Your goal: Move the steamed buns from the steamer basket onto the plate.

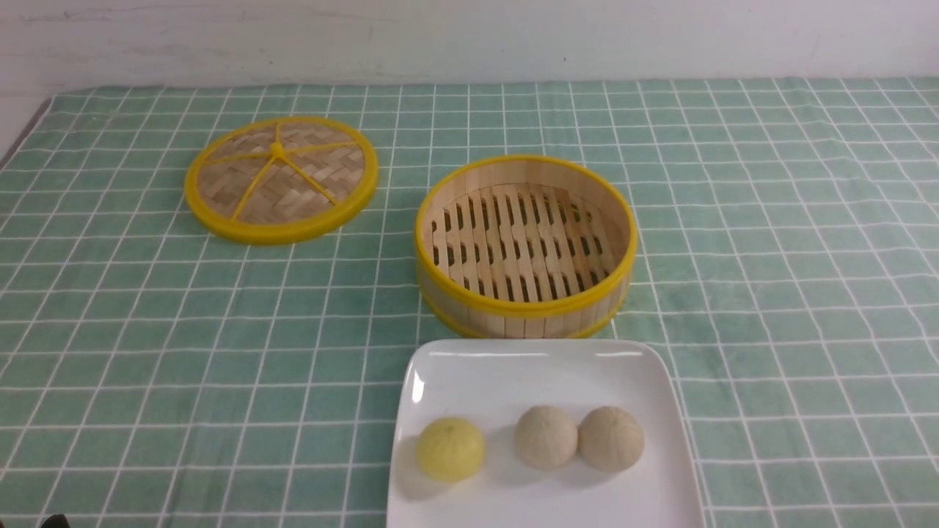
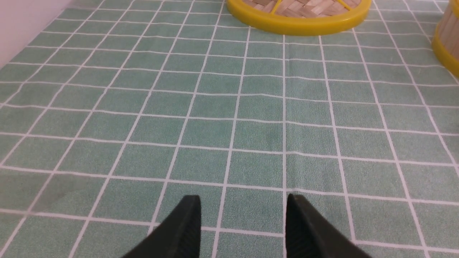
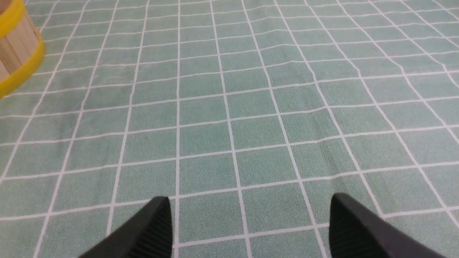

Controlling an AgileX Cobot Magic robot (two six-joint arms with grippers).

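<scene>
In the front view the white square plate (image 1: 513,367) lies at the near middle. On it sit three steamed buns: a pale yellow one (image 1: 450,449) and two beige ones (image 1: 546,437) (image 1: 611,438), which touch. The bamboo steamer basket (image 1: 524,293) stands just behind the plate with nothing in it; its wall shows in the left wrist view (image 2: 446,43) and the right wrist view (image 3: 18,53). My left gripper (image 2: 243,206) is open and empty over bare cloth. My right gripper (image 3: 251,204) is open wide and empty over bare cloth. Neither gripper shows in the front view.
The flat woven steamer lid (image 1: 281,178) with yellow rim and spokes lies at the back left; its rim shows in the left wrist view (image 2: 297,25). A green checked cloth (image 1: 770,257) covers the table. A white wall runs behind.
</scene>
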